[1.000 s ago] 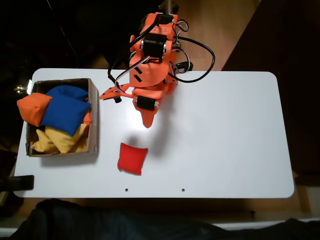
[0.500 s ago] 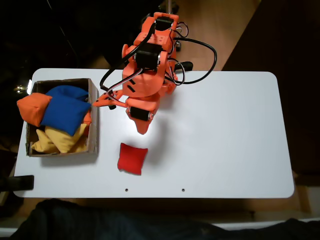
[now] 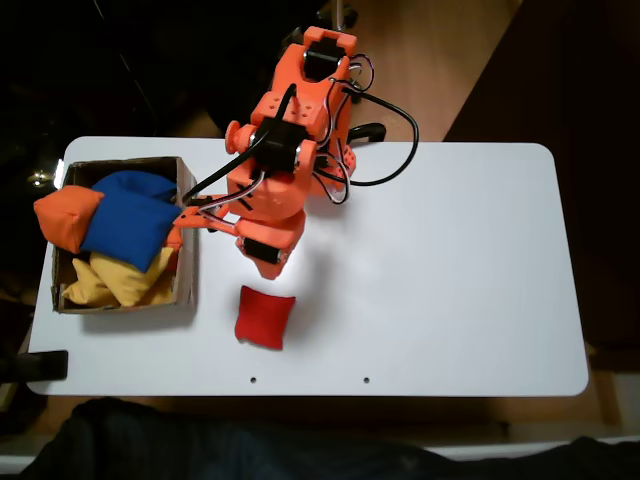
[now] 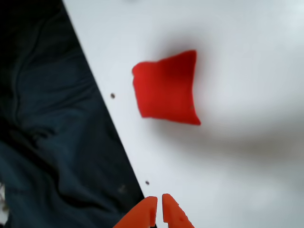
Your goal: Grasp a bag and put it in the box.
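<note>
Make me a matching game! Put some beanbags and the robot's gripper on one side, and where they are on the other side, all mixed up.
Things:
1. red bag
2. blue beanbag
3. orange beanbag
4. gripper

Places:
A. hanging over the box's left rim
B. alone on the white table
C. above the table, holding nothing
D. on top of the pile in the box

Pairs: 1-B, 2-D, 3-A, 4-C

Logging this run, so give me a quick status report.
Gripper shut, empty, above the table. Red beanbag flat on the table, outside the cardboard box. Nothing between them.
</note>
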You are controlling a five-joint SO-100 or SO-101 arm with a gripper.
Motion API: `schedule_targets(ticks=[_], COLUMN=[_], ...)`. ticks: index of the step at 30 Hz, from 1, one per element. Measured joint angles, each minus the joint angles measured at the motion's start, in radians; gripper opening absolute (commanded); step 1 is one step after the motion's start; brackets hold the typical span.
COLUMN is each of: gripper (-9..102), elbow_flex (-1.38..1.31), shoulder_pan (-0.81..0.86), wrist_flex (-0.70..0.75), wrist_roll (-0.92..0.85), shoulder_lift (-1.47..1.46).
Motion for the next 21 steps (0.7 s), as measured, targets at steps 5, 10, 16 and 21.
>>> schedule_targets(ticks=[5, 10, 16, 21], gripper=[0, 0, 0, 0], elbow_flex=[-0.012, -0.032, -0.049, -0.08], shoulder_pan=[0.026, 0.046, 0.071, 0.08], wrist_flex=[-0.008, -0.031, -0.058, -0.063], wrist_roll=[-0.006, -0.037, -0.078, -0.115], shoulder_lift=[-0.052, -0.114, -0.184, -0.252])
